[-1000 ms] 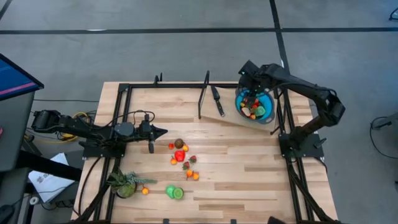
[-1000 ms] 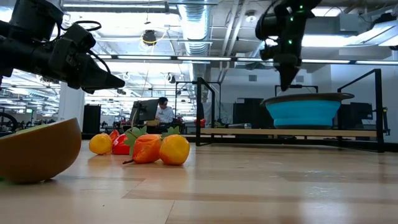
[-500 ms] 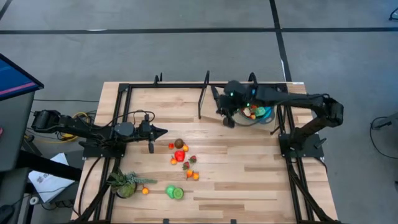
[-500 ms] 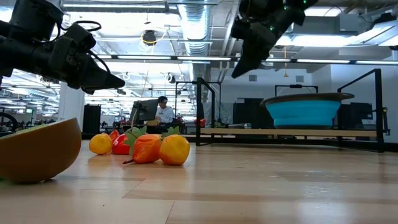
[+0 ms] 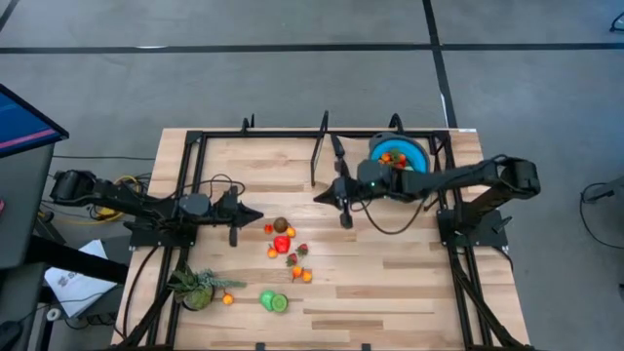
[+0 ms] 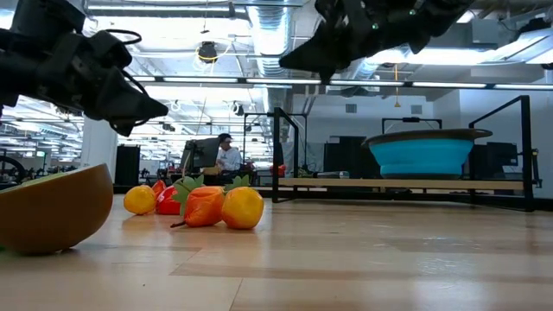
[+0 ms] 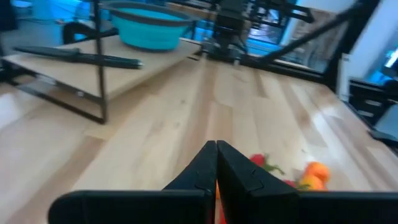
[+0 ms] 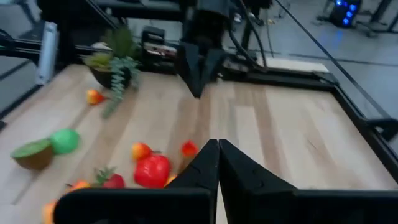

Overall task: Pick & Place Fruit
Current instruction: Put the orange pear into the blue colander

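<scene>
Several small toy fruits (image 5: 284, 243), red, orange and brown, lie in a loose cluster at the table's middle. A green one with a cut half (image 5: 273, 302) lies nearer the front. More fruit (image 5: 392, 158) sits in the blue bowl (image 5: 414, 148) at the far right. My right gripper (image 5: 317, 198) hangs shut and empty above the table, left of the bowl and pointing toward the table's left side. My left gripper (image 5: 256, 212) is shut and empty too, hovering just left of the cluster. In the right wrist view the cluster (image 8: 152, 169) lies ahead of my right gripper (image 8: 217, 149).
A black-handled knife (image 5: 339, 156) lies on the raised wooden board (image 7: 134, 70) left of the bowl. A spiky green plant (image 5: 195, 288) stands at the near left, with a small orange fruit (image 5: 227, 299) beside it. Black frame rails (image 5: 317, 146) border the table. Bare wood lies at the near right.
My right gripper has swung from above the blue bowl toward the table's left, tipping from pointing down to nearly level. It now hangs over the middle of the table, past the knife. The fruit on the table has not moved.
</scene>
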Robot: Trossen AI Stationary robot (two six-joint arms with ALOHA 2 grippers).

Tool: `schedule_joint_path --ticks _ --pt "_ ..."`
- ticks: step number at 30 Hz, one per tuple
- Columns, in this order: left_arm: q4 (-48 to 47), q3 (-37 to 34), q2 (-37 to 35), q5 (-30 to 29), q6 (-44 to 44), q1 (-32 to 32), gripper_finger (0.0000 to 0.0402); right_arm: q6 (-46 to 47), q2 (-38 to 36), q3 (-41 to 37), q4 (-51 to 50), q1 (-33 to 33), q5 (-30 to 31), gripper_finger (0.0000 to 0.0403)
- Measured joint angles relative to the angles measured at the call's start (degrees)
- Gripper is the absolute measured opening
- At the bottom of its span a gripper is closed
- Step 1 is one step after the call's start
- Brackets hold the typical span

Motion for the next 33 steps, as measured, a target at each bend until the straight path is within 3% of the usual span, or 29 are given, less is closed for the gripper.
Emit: schedule_joint_path --ticks 11,17,23,29,33 --pt "-0.1 0.0 0.0 -13.6 0.0 -11.4 0.0001 0.0 0.0 0.0 -0.1 3.3 0.5 0.0002" --pt "0.0 2.2 2.2 -14.0 -1.5 -14.8 0.0001 0.0 0.0 0.0 -0.2 1.9 0.7 0.0001" --pt "-0.4 6.6 9.7 -15.1 1.4 -15.1 0.0001 0.0 0.0 0.0 -0.2 0.2 0.7 0.0001" --pt "-9.3 10.4 17.7 -15.5 -1.7 -14.4 0.0001 0.0 0.0 0.0 -0.4 -1.3 0.7 0.0001" --pt "-10.2 10.8 19.3 -14.9 -3.5 -14.5 0.0001 0.0 0.0 0.0 -0.8 -1.5 0.7 0.0001"
